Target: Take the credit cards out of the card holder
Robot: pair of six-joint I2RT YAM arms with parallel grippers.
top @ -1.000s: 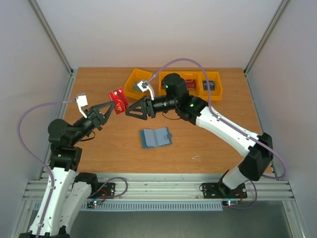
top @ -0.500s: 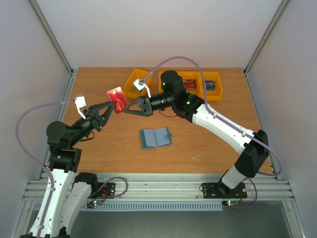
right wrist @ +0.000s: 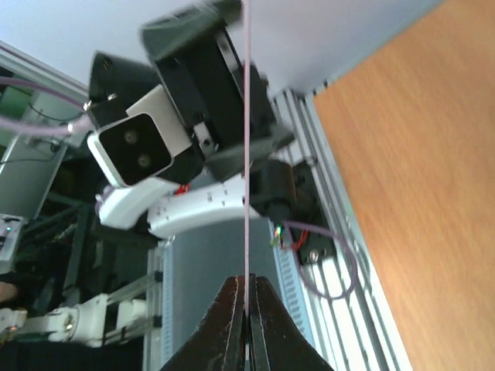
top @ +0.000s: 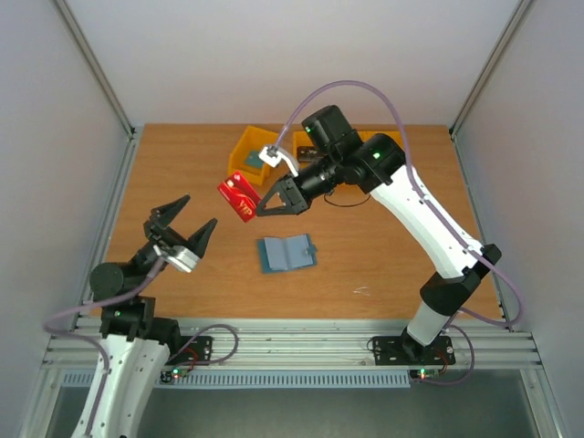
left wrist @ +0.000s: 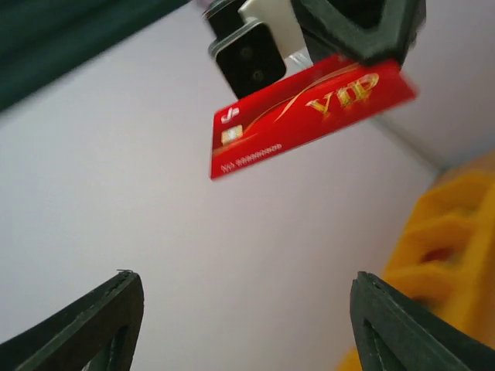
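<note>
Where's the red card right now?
In the top view the red card is pinched in the right pincer, above the table left of centre, between the yellow bins and the open card holder.

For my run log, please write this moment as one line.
left gripper: open, empty | right gripper: shut on red card | card holder: open on table

Glossy red plastic card (left wrist: 309, 116), matt wood-grain table (top: 383, 255), smooth yel. plastic bins (top: 236, 157), matt card holder (top: 286, 253)
</note>
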